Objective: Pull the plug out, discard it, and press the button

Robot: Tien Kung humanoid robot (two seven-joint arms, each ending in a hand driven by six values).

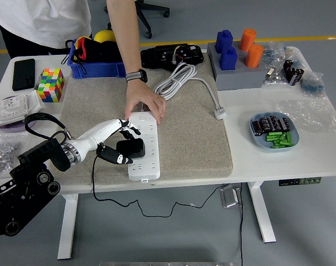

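Observation:
A white power strip (143,145) lies on the grey mat (184,133). A black plug adapter (131,148) sits in it, its black cable (94,177) hanging over the table's front edge. My left hand (119,141) comes in from the lower left and is open around the plug, thumb below and fingers above it. A person's hand (144,104) presses down on the far end of the strip. My right hand is out of view.
The strip's coiled white cord (176,80) lies at the mat's back. A blue bin (98,58), a colour cube (50,84), a black phone (24,73), a grey block stand (237,66) and a blue dish of batteries (274,132) surround the mat.

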